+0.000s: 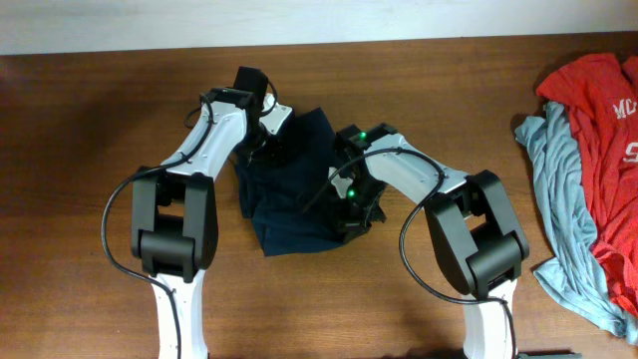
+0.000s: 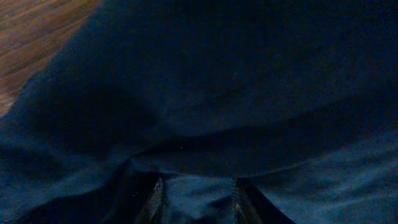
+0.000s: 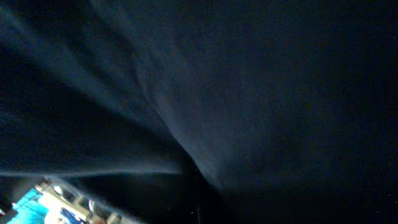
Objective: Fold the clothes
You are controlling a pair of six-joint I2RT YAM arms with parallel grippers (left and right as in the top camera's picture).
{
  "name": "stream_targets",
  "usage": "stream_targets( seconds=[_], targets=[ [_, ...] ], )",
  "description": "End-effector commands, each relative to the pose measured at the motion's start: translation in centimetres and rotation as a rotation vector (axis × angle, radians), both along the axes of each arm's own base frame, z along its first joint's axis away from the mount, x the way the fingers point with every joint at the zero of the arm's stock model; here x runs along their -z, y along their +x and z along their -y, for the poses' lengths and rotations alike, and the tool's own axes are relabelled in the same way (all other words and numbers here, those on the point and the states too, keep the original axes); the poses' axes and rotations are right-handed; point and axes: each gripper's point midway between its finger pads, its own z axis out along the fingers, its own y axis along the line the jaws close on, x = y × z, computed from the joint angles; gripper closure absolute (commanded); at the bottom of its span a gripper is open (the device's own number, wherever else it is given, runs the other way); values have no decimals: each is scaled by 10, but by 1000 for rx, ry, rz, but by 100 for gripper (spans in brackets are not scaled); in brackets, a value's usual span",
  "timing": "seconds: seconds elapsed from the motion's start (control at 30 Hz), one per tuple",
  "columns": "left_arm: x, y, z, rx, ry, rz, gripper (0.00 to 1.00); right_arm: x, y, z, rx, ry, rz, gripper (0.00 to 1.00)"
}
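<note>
A dark navy garment [image 1: 299, 189] lies bunched in the middle of the wooden table. My left gripper [image 1: 263, 148] is down on its upper left part. In the left wrist view its two fingers [image 2: 198, 200] have a fold of the navy cloth [image 2: 199, 93] between them. My right gripper [image 1: 354, 204] is pressed into the garment's right edge. In the right wrist view the dark cloth [image 3: 261, 93] covers almost everything and hides the fingers.
A pile of other clothes sits at the right edge of the table: a red shirt [image 1: 598, 110] on top of a light blue garment [image 1: 558, 189]. Bare wood table [image 1: 80, 150] surrounds the navy garment.
</note>
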Motion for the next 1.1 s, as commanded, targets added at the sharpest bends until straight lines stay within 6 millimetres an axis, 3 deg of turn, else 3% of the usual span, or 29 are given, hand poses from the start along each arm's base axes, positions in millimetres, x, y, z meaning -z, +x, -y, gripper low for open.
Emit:
stream_targets(
  seconds=[0.0,0.1,0.13,0.17,0.37,0.47,0.53,0.63,0.73,0.83,0.87,0.93,1.03,1.07],
  targets=[
    [7,5,-11,-22,-1,-13,64,-7,-12,9,-122,21,11,96],
    [1,7,-18,-54,-3,-21,64,-31,-12,-3,-186,151,69,96],
    [-6,8,-19,-64,-9,-30,64,-56,-5,-17,-218,272,160,96],
    [-10,8,-18,-63,-13,-32,64,-67,1,-23,-220,315,215,96],
    [-19,9,-11,-51,-24,-28,64,-114,61,-57,-74,441,500,96],
    [-19,8,-10,-46,-23,-29,63,-114,85,-70,3,464,552,95],
    [-19,8,-9,-45,-23,-29,63,-101,98,-81,57,471,545,96],
    [-19,8,-9,-45,-23,-29,63,-72,100,-92,95,446,488,96],
    [-19,9,-9,-45,-21,-26,63,-38,92,-103,105,418,406,96],
    [-19,10,-9,-45,-22,-22,63,-14,70,-116,72,427,307,96],
    [-19,10,-9,-45,-21,-21,63,-13,60,-121,61,446,266,96],
    [-19,10,-9,-45,-21,-21,63,-21,21,-134,-28,536,138,96],
    [-19,11,-9,-45,-22,-18,64,-41,-27,-132,-168,600,43,96],
    [-19,11,-9,-45,-22,-18,63,-45,-34,-129,-199,602,38,96]
  ],
)
